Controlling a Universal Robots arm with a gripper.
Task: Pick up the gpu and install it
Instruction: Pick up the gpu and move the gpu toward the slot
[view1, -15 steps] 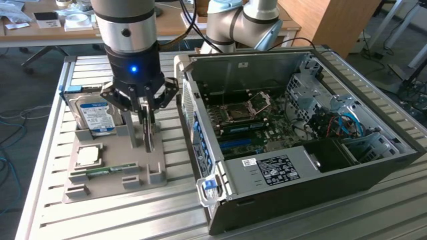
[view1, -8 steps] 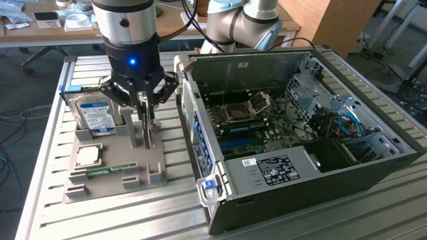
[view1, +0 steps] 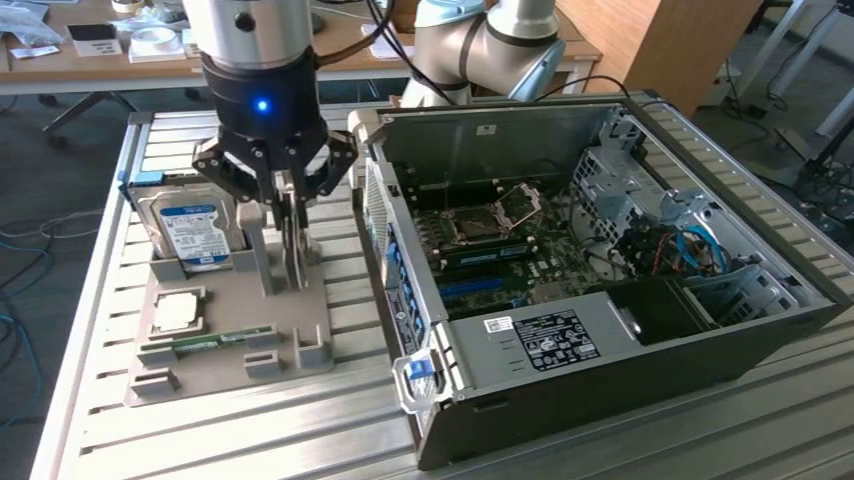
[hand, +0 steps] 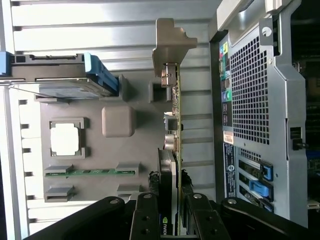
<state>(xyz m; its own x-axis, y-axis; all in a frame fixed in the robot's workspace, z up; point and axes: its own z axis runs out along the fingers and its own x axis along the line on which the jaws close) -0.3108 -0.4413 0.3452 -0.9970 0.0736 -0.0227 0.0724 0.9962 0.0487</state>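
The gpu (view1: 295, 262) hangs on edge in my gripper above the grey holder tray (view1: 227, 300), its thin dark board and black cooler face (hand: 169, 165) seen edge-on and its pale metal end bracket (hand: 169, 40) at the far end. My gripper (view1: 291, 235) points straight down over it. The fingers (hand: 150, 202) press against both faces of the card, so the gripper (hand: 169, 202) is shut on the gpu. The card's lower edge is clear of the tray.
On the same tray are a blue-labelled hard drive (view1: 194, 232), a square processor (view1: 178, 310) and a green memory stick (view1: 214, 342). The open computer case (view1: 601, 250) lies at the exterior view's right, motherboard slots (view1: 474, 290) exposed, its rear panel (hand: 255, 100) close to the card.
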